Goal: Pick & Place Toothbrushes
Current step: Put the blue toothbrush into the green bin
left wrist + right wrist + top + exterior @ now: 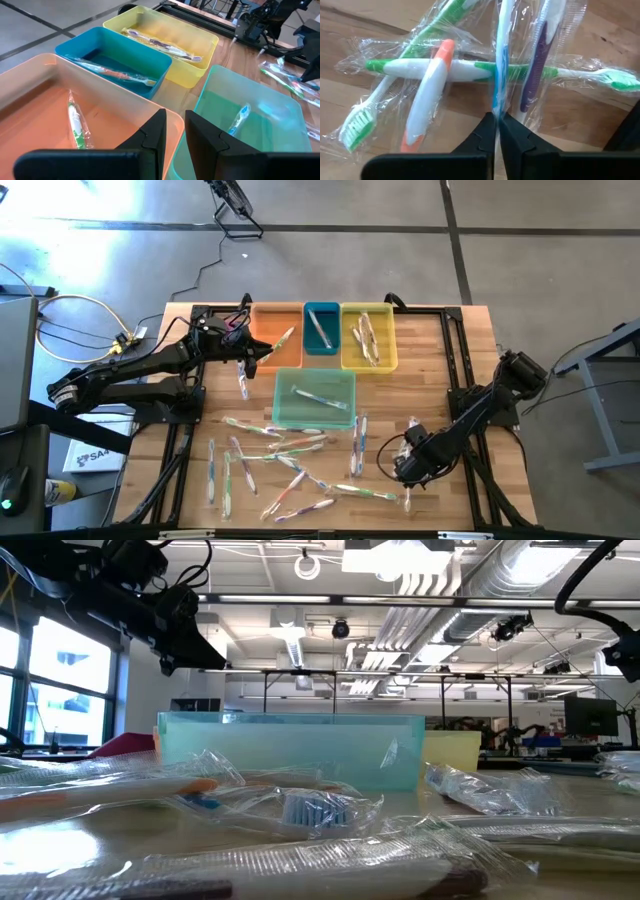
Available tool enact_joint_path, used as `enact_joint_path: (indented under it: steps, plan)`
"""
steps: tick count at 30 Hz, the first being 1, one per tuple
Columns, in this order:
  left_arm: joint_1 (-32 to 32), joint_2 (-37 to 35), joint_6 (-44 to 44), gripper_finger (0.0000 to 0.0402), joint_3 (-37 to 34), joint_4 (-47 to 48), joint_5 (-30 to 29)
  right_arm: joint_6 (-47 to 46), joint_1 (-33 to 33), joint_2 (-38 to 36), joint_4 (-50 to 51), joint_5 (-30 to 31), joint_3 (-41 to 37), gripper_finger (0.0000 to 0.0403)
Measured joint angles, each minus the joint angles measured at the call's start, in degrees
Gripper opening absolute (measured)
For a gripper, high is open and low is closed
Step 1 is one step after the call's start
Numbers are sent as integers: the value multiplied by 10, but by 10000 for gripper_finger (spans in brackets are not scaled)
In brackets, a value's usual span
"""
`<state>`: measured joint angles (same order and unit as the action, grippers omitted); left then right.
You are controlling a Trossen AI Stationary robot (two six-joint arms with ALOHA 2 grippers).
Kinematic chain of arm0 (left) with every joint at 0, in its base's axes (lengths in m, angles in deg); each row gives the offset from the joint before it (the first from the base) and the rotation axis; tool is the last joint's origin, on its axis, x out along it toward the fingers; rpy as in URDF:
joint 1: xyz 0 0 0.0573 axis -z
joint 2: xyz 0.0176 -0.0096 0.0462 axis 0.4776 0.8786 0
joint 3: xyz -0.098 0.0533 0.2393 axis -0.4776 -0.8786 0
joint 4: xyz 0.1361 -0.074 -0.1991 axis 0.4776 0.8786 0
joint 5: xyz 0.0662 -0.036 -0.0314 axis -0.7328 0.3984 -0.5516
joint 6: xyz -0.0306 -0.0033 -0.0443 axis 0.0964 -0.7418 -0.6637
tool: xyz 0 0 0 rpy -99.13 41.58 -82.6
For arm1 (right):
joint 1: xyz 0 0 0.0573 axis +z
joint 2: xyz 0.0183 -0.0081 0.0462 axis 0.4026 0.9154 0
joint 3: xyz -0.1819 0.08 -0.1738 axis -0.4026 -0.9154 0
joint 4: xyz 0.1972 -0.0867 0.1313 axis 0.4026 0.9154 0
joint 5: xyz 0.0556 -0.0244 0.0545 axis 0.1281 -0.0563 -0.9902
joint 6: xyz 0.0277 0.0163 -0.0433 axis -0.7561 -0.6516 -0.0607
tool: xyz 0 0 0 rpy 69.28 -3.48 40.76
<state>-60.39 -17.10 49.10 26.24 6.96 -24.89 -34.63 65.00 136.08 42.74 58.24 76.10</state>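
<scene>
Right pincer (496,131) pinched shut on wrapped blue toothbrush (501,60), low on bench (450,380) among scattered toothbrushes (290,455); long axis straight ahead of fingers. Left pincer (175,135) narrowly parted, empty, above orange bin (45,110).

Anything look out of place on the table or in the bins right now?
One wrapped toothbrush lies on the table just outside the orange bin, below the left gripper, apart from the main scatter. Another leans askew inside that bin. The right gripper is shut on the blue toothbrush.
</scene>
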Motion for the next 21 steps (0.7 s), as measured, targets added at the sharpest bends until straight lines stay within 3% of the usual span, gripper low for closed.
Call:
enact_joint_path:
  steps: [9,21]
  plan:
    - [0,0,0,69,0,0,0,26,-14,-11,-10,-43,-1,3]
    - [0,0,12,69,0,-1,0,100,-75,-104,-7,40,-1,3]
